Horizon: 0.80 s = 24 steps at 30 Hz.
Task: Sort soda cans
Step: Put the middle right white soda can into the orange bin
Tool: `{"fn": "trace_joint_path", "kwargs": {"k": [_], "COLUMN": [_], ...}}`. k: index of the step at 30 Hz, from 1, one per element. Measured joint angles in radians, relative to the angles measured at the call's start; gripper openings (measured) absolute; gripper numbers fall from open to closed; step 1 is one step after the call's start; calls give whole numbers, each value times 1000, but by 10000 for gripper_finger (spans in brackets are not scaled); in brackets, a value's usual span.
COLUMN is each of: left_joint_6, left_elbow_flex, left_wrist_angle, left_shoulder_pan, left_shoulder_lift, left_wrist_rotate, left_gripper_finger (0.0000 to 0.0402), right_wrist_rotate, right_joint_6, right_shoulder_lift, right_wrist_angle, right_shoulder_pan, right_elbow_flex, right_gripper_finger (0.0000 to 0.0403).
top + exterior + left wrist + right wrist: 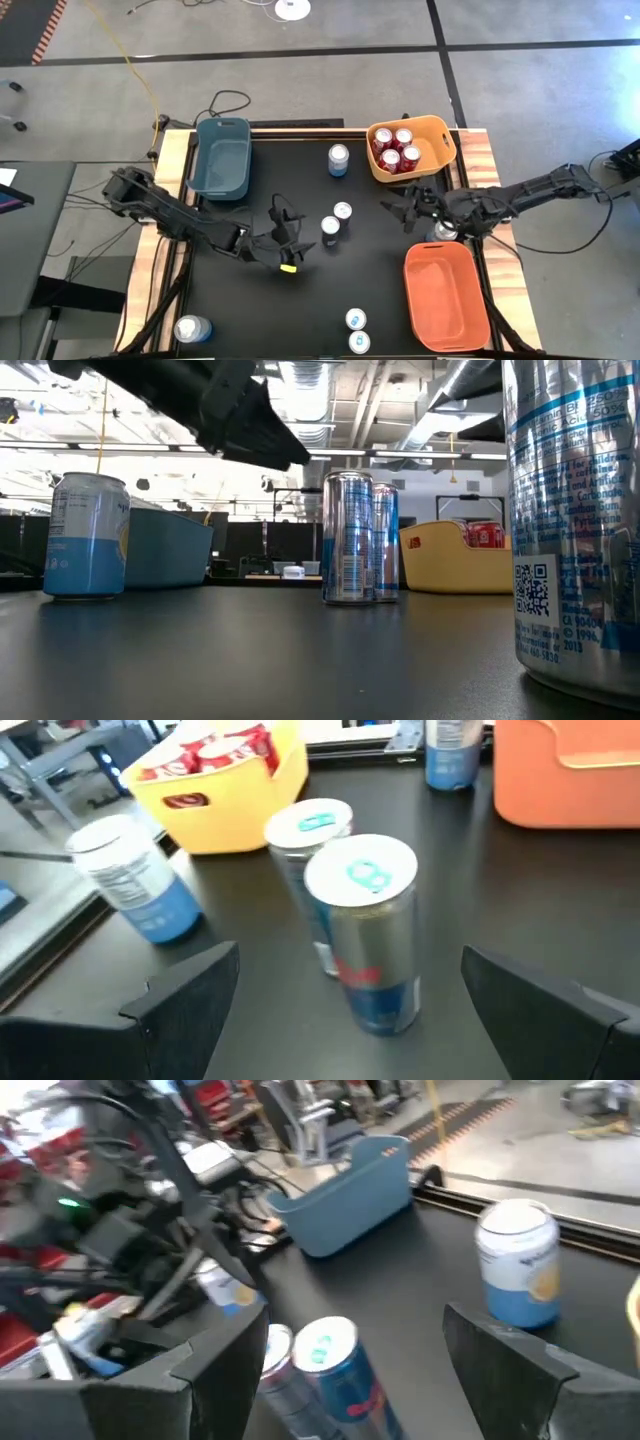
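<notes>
Cans are scattered over the black desk (260, 310): two silver cans (336, 220) stand upright side by side mid-desk, and four red cans (395, 148) sit in the yellow bin (440, 135). Left pincer (290, 240), spread wide and holding nothing, is just beside the pair; right pincer (405, 208), also wide and empty, is near the yellow bin.
</notes>
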<state>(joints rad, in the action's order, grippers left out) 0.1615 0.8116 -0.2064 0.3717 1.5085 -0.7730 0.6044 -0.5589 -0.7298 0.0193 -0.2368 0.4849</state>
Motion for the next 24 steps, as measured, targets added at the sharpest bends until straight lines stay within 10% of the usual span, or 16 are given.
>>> {"fn": "trace_joint_path", "kwargs": {"k": [11,24], "left_joint_6": [174,193], "left_elbow_flex": [1,1], "left_wrist_angle": [299,226], "left_shoulder_pan": [14,48], "left_shoulder_lift": [-51,-51], "left_wrist_rotate": [2,2], "left_gripper_finger": [377,377], "right_wrist_rotate": [14,-332], "right_joint_6": [-322,-701], "right_shoulder_lift": [-126,-332], "right_wrist_angle": [-691,-1466], "right_shoulder_pan": [4,4], "right_elbow_flex": [262,477], "right_gripper_finger": [310,303]}}
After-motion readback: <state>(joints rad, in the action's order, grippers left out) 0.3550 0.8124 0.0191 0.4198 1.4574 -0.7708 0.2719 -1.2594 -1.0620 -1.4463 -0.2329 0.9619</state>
